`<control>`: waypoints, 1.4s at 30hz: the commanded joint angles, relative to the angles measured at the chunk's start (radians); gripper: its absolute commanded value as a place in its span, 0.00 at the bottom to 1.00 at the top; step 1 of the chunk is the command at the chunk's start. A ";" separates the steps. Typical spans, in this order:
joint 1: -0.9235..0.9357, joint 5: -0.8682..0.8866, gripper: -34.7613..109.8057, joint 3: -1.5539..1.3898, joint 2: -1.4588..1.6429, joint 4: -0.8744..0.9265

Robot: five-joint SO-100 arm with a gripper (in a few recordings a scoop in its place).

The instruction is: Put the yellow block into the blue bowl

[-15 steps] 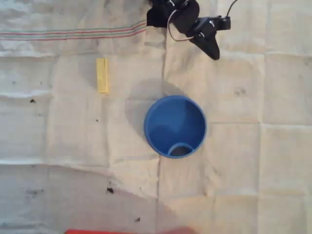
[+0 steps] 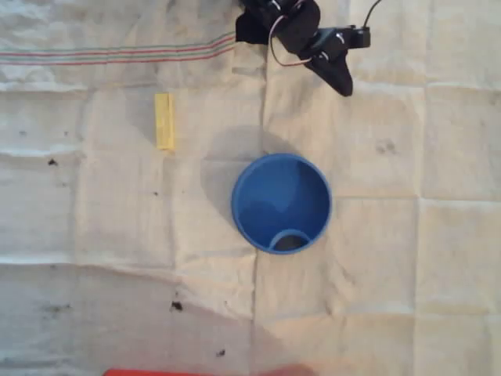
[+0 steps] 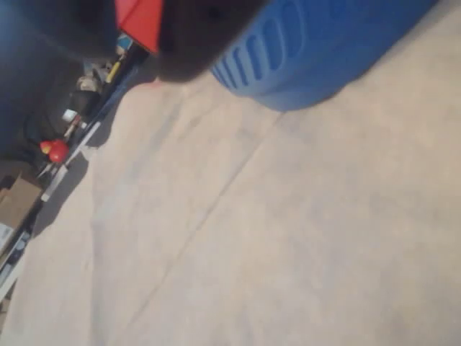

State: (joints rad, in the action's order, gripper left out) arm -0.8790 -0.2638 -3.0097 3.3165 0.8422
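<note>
1. Position of my gripper (image 2: 338,74): upper centre of the overhead view, near the top edge, with the dark finger pointing down and to the right. It is well apart from both task items and holds nothing that I can see.
2. Grip state: the overhead view shows one dark tapered finger and no clear gap. In the wrist view a blurred dark mass sits across the top. I cannot tell whether the jaws are parted or closed.
3. The yellow block (image 2: 164,121) lies flat on the cloth (image 2: 391,274) in the upper left of the overhead view, long axis running top to bottom. It is untouched and lies apart from the bowl.
4. The blue bowl (image 2: 281,203) stands upright at frame centre, mouth open upward, with nothing yellow inside. In the wrist view its ribbed outer wall (image 3: 317,50) fills the upper right, so my camera looks low across the cloth toward it.
5. Reason for placement, as a judgement: I am at a folded rest pose by my base; the reach for the block is not begun.
6. Comparison with the earlier frame: block, bowl and my arm sit in the same places. No change is detectable.
7. A red strip (image 2: 180,372) shows at the bottom edge.
</note>
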 commanded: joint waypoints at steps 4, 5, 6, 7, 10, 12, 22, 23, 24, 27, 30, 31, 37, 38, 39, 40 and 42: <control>-0.003 0.005 0.24 -0.192 0.080 -0.023; -0.003 0.005 0.24 -0.192 0.080 -0.023; -0.003 0.005 0.24 -0.192 0.080 -0.023; -0.003 0.005 0.24 -0.192 0.080 -0.023; -0.003 0.005 0.24 -0.192 0.080 -0.023; -0.003 0.006 0.24 -0.192 0.080 -0.023; 0.006 0.011 0.24 -0.181 0.080 -0.023; 0.008 0.011 0.24 -0.178 0.080 -0.023; 0.009 0.006 0.24 -0.172 0.080 -0.025; 0.017 0.012 0.24 -0.126 0.080 -0.025; 0.031 0.012 0.24 -0.029 0.075 -0.025; 0.034 0.011 0.24 0.005 0.066 -0.025; 0.072 0.014 0.24 0.239 -0.241 -0.037; 0.091 0.014 0.24 0.293 -0.313 -0.037; 0.112 0.014 0.24 0.351 -0.383 -0.037; 0.137 0.014 0.24 0.413 -0.454 -0.038; 0.192 0.014 0.24 0.532 -0.586 -0.038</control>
State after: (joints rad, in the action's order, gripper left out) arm -0.7563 -0.2638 -2.7458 2.9345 0.8422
